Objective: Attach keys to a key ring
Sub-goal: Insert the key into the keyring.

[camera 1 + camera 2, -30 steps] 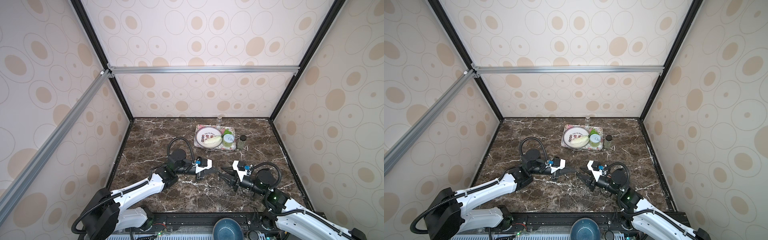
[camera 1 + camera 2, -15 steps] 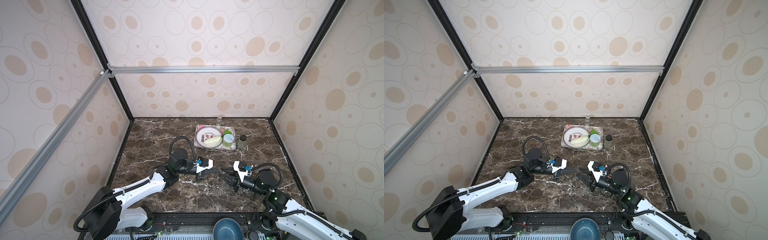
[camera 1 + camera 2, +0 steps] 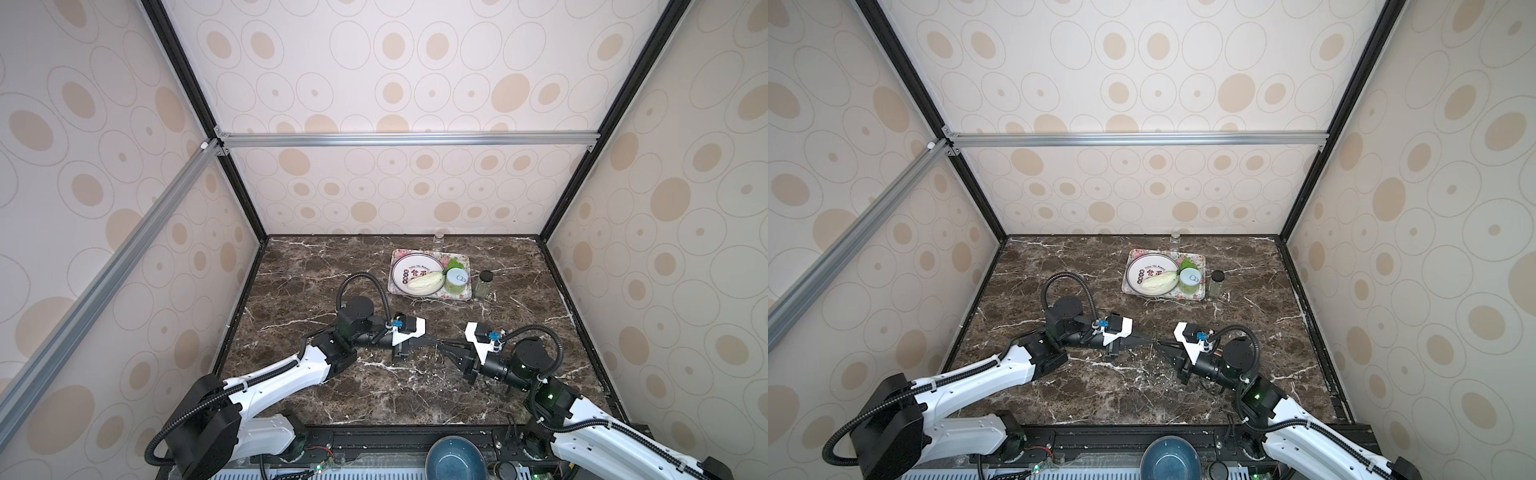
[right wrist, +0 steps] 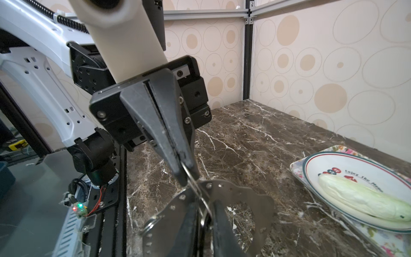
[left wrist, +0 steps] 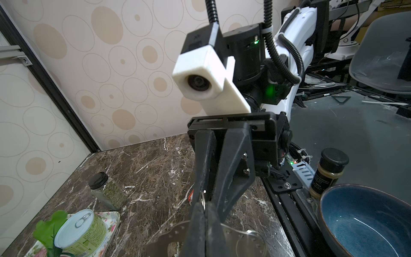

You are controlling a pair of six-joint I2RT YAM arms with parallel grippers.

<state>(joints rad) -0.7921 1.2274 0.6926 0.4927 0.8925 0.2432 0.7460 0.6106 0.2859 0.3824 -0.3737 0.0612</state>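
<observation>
Moved: the right gripper (image 5: 205,195) has drawn its fingers closer together than a second ago; both arms sit almost where they were.
Left side: the left gripper (image 4: 186,172) is fully closed, its tips pinching the wire loop (image 4: 196,193) (thin, seen nearly edge-on).
Right side: tip to tip with the left one, fingers almost together with the loop's far end between them; whether they truly pinch it cannot be told.
Loop: it runs from the left tips across the rim of the key ring (image 4: 263,211); whether it goes through a hole or only lies over it is unclear.
Tag: a scrap of the red tag (image 5: 191,196) shows just beside a right finger.
Ring: the key ring is a flat grey crescent with holes along its rim. It sits right under the meeting tips, mid-table (image 3: 332,266) towards the front; it is lifted off the table.
Extra: a small ring (image 4: 149,224) sits at its rim.
Back: a tray (image 3: 432,296) holds a plate (image 3: 405,266), cabbage (image 3: 424,282) and can (image 3: 457,280), with a spice jar (image 3: 485,284) just beside it.
Front: a blue bowl (image 3: 455,461) stands off the table.
</observation>
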